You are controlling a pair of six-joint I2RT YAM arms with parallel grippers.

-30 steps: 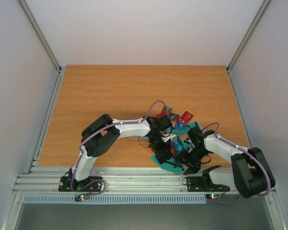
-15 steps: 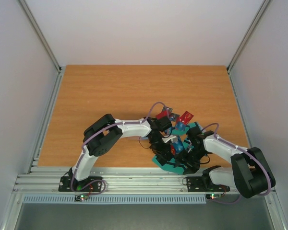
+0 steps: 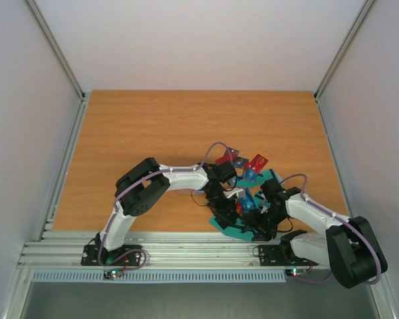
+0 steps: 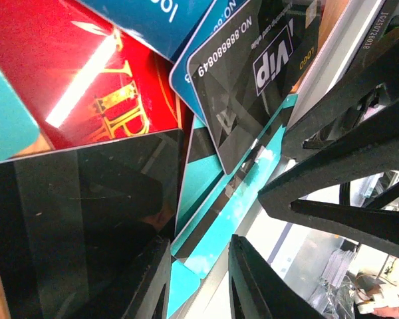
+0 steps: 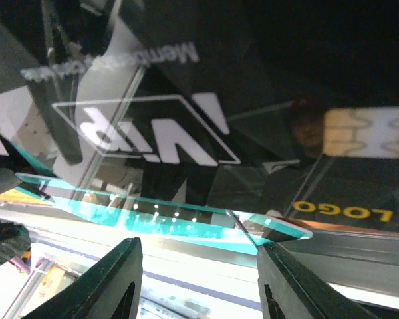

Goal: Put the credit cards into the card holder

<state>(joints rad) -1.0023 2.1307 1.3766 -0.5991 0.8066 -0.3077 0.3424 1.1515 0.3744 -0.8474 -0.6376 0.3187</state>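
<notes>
The credit cards lie in a heap at the table's front edge: red, blue, black VIP and teal ones overlap. My left gripper points down onto the heap's left side. In its wrist view the left gripper stands slightly apart, a teal card's corner showing in the gap and touching neither finger. My right gripper is low at the heap's front right. The right gripper is open, with a teal card's edge just beyond its tips under a black VIP card. I cannot make out the card holder.
The aluminium rail runs right below the heap, and some teal cards overhang it. The two grippers are very close; the right one's black fingers fill the right of the left wrist view. Bare wooden table stretches behind.
My right gripper has hardly moved, only dipping slightly, and its jaws have narrowed. The left arm has hardly moved.
</notes>
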